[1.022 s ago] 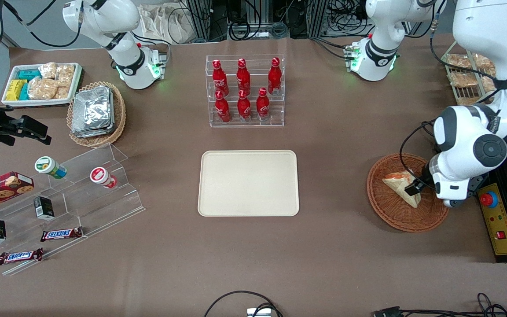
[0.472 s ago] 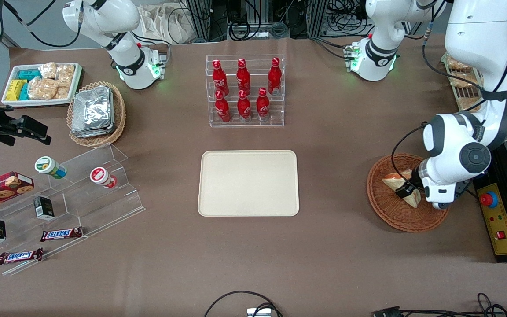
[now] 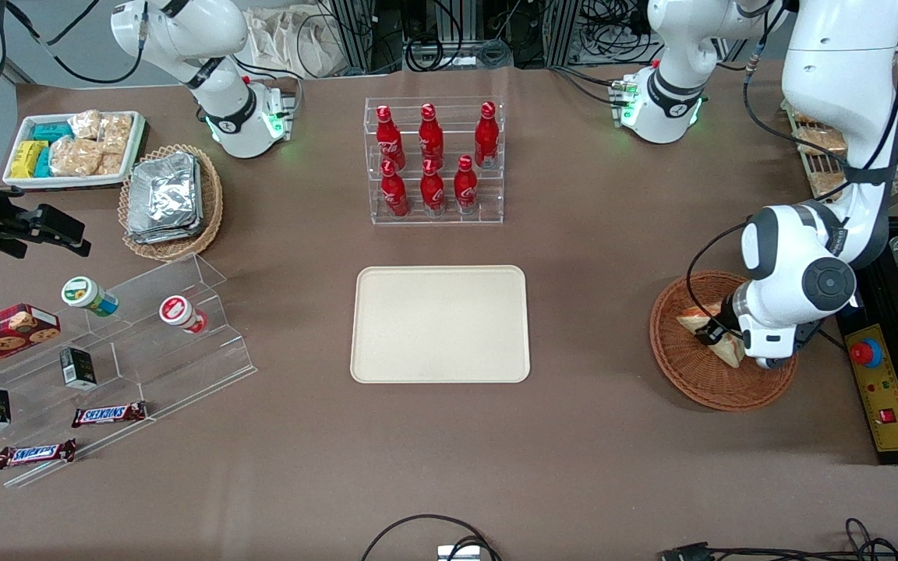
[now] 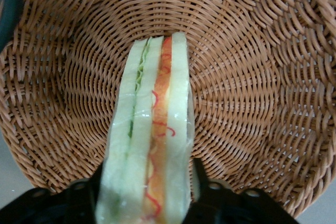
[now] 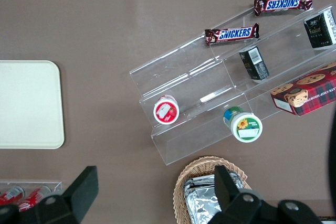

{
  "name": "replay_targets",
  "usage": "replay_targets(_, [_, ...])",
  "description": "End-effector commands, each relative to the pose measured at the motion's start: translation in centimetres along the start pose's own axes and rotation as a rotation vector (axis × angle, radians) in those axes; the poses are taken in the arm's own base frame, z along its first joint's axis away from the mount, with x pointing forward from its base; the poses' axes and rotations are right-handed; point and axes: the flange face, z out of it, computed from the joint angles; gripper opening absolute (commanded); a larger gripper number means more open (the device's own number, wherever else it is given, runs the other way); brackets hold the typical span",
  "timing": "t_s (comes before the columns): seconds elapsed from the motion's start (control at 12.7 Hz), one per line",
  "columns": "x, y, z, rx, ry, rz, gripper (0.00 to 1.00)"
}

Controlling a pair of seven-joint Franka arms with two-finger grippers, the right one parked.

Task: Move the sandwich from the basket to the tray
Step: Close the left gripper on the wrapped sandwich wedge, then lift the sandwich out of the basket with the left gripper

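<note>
The sandwich (image 3: 691, 320) is a wrapped wedge of pale bread with red and green filling, and it lies in the reddish-brown wicker basket (image 3: 675, 366) toward the working arm's end of the table. My left gripper (image 3: 710, 335) is down in the basket, open, with one black finger close along each flat side of the sandwich. The left wrist view shows the sandwich (image 4: 152, 129) edge-on between my gripper (image 4: 145, 192) fingers (image 4: 202, 184), over the basket floor (image 4: 252, 103). The cream tray (image 3: 440, 323) lies empty at the table's middle and also shows in the right wrist view (image 5: 26, 103).
A clear rack of red bottles (image 3: 433, 160) stands farther from the front camera than the tray. A control box with a red button (image 3: 868, 352) lies beside the basket. A clear stepped stand with snacks (image 3: 106, 351) and a tan basket of foil packets (image 3: 168, 199) are toward the parked arm's end.
My left gripper and wrist have come down over the basket, to astride the sandwich. The sandwich has stayed in place.
</note>
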Motion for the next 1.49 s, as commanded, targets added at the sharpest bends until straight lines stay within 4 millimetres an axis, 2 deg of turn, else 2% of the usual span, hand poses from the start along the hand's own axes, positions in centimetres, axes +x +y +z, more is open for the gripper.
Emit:
replay_targets(0.0, [-0.1,0.0,0.3,0.0,-0.003,-0.012,0.15])
replay_targets(0.08, [-0.3,0.2,0.2,0.002,-0.001,-0.006,0.05])
replay_targets(0.16, [-0.2,0.3,-0.3,-0.001,0.005,-0.004,0.0])
replay_targets(0.24, [-0.2,0.2,-1.1,0.01,-0.005,0.007,0.0])
replay_targets(0.39, [-0.1,0.8,-5.9,0.043,-0.035,0.047,0.0])
replay_targets(0.47, [-1.2,2.1,-9.1,0.047,-0.036,0.131,0.0])
replay_targets(0.63, [-2.0,3.1,-15.0,0.031,-0.016,0.249,0.0])
replay_targets(0.79, [-3.7,5.2,-20.1,0.01,0.01,0.361,0.0])
replay_targets(0.94, [-6.5,7.8,-23.6,-0.009,0.019,0.569,0.0])
replay_targets(1.02, [-9.8,10.3,-24.1,-0.028,0.011,0.706,0.0])
replay_targets(1.1, [-13.2,13.0,-23.5,-0.049,-0.01,0.739,0.0])
replay_targets(1.18, [-14.9,15.1,-23.2,-0.066,-0.008,0.719,0.0])
replay_targets(1.26, [-18.0,18.1,-23.1,-0.083,-0.006,0.754,0.0])
replay_targets(1.34, [-20.2,20.3,-22.7,-0.089,-0.006,0.791,0.0])
replay_targets(1.42, [-21.3,21.8,-21.4,-0.081,-0.017,0.78,0.0])
